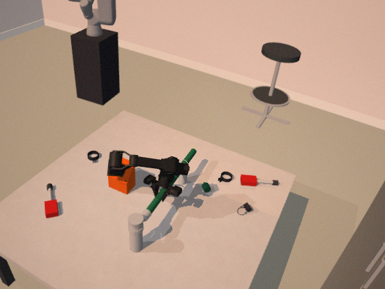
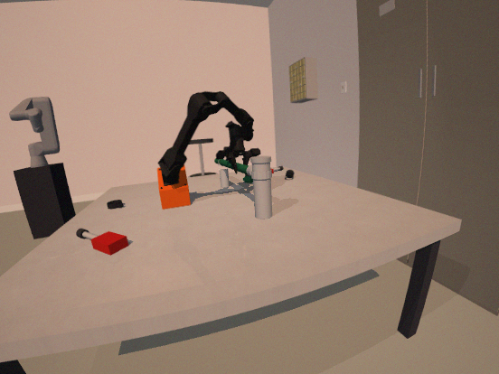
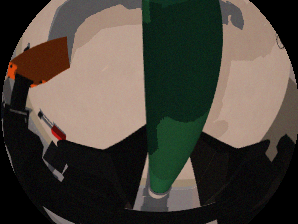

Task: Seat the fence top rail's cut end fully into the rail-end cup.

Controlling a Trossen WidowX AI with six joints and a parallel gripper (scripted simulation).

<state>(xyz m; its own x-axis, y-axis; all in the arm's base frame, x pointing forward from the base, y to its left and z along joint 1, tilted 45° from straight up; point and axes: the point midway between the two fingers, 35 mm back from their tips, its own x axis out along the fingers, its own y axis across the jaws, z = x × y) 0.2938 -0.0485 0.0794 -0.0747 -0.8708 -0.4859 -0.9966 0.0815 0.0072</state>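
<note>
Wrist view: smooth green cylindrical rail (image 1: 154, 203) (image 2: 235, 166) (image 3: 182, 65) clamped in partly open black end effector (image 1: 166, 191) (image 2: 236, 166) (image 3: 168, 128).

In the top view, a grey robot arm (image 1: 106, 12) (image 2: 49, 126) stands on a black pedestal (image 1: 88, 66) (image 2: 44, 199) at the upper left, and a round-seated stool (image 1: 281, 52) (image 2: 201, 141) at the upper right. In the exterior view, a box with a yellow grid face (image 2: 297, 80) hangs on the wall at upper right, left of a small white switch plate (image 2: 343, 87); a brown cabinet (image 2: 393, 113) with two upright handles fills the right side.
</note>
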